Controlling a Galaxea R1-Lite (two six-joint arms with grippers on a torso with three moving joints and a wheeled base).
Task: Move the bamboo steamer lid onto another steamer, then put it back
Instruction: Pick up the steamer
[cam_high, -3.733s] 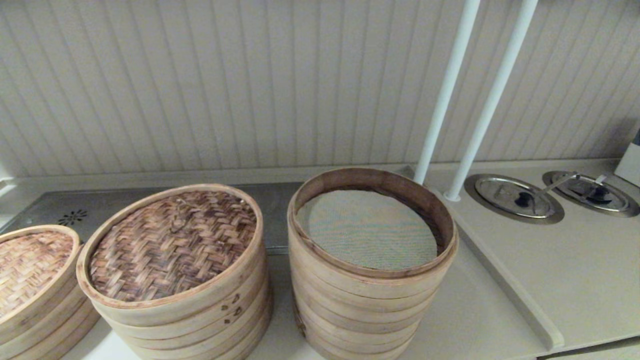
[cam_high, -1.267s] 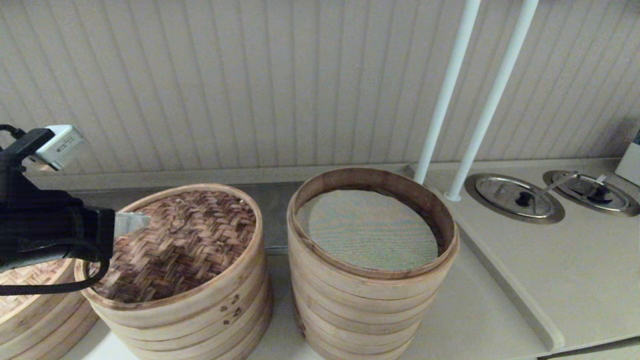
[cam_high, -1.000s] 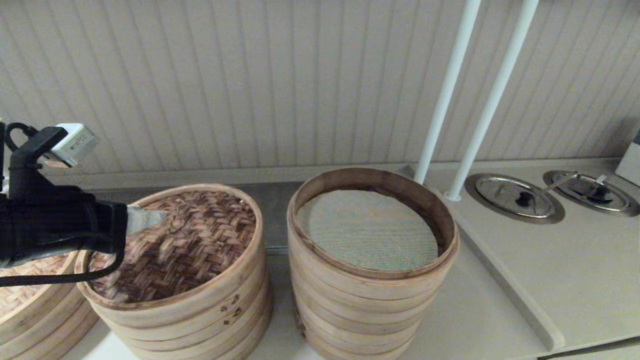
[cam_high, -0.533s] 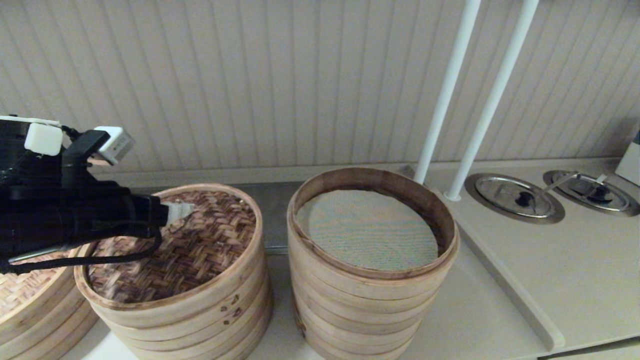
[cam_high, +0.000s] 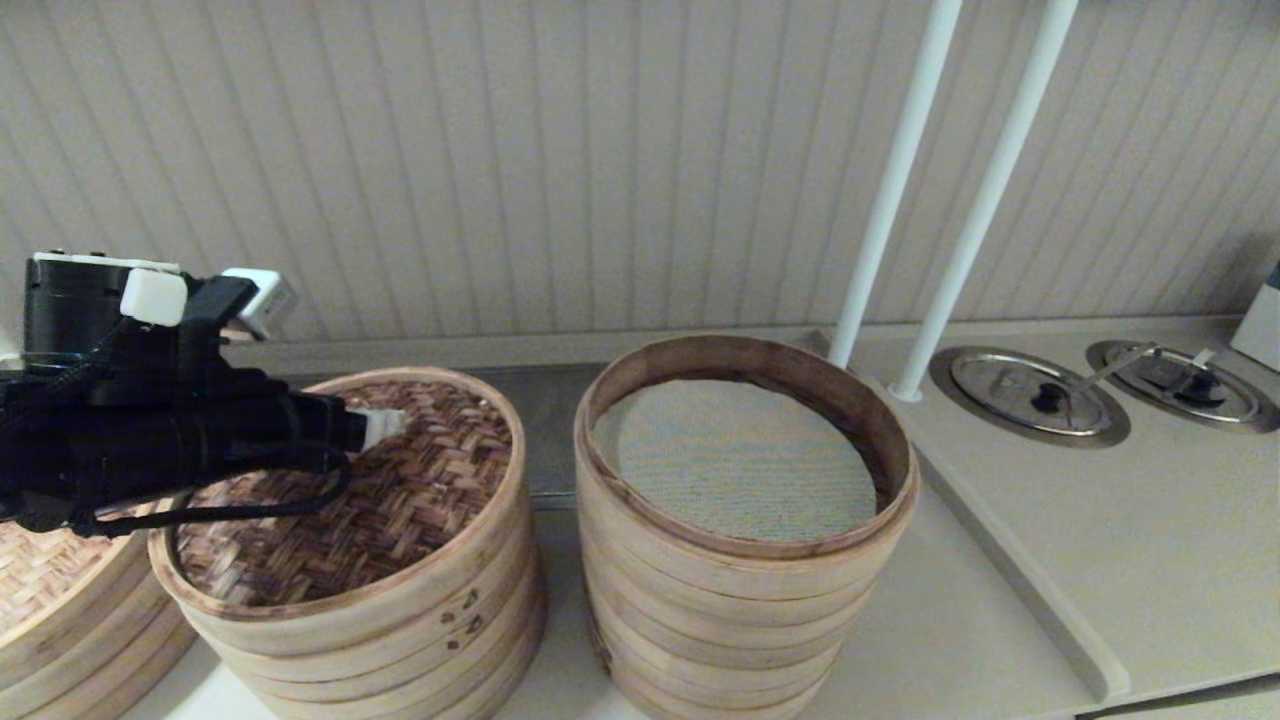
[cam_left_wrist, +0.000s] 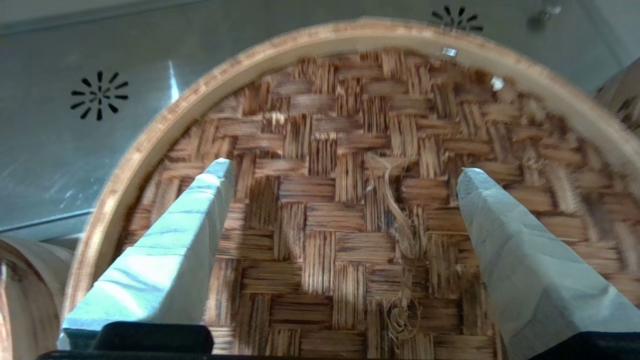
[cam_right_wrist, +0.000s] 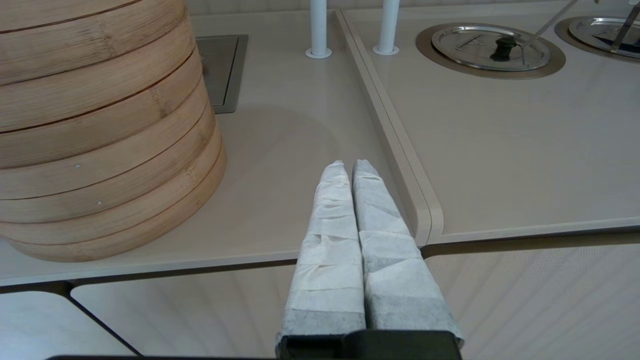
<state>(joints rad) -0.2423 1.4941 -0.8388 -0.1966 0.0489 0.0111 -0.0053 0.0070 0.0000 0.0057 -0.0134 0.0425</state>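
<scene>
The bamboo steamer lid, dark brown herringbone weave in a pale hoop, lies on the shorter stack at centre left. The same lid fills the left wrist view, a frayed strand at its middle. My left gripper hovers over the lid's far half, coming in from the left. In the wrist view the left gripper is open, both taped fingers wide apart above the weave. The other steamer, a tall stack with grey-green mesh inside, stands uncovered to the right. My right gripper is shut and parked low by the counter's front edge.
A paler tan-woven lid tops a third stack at the far left, under my left arm. Two white poles rise behind the tall steamer. Two round metal covers are set in the raised counter at the right.
My left arm has come in from the left and travelled rightward and slightly up over the dark lid. The lid and both stacks have not moved.
</scene>
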